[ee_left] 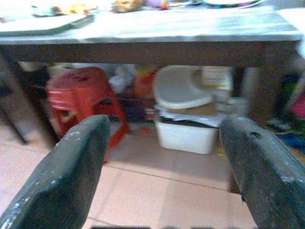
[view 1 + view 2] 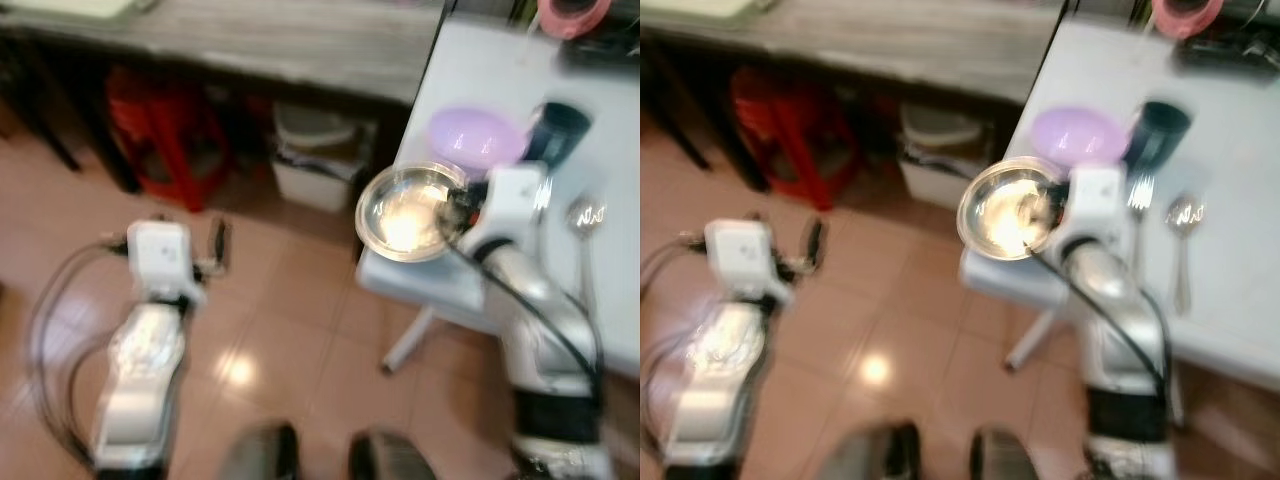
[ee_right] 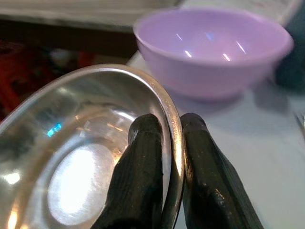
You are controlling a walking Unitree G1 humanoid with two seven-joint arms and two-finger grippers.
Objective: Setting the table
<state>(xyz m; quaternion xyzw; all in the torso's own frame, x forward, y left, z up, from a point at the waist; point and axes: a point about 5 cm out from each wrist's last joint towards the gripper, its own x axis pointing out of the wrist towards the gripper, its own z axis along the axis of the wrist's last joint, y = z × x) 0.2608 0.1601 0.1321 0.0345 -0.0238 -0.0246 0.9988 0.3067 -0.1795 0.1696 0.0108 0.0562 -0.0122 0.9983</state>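
Right, my right jaws (image 3: pixel 164 167) pinch the steel bowl's (image 2: pixel 405 215) rim at the table (image 2: pixel 610 140) corner, beside the purple bowl (image 2: pixel 477 135). Left jaws (image 1: pixel 162 167) spread over floor.

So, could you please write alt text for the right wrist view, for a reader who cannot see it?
The right pincer is shut on the rim of a shiny round metal bowl, one black finger inside and the other outside. Behind it, a lilac plastic bowl stands on the white table.
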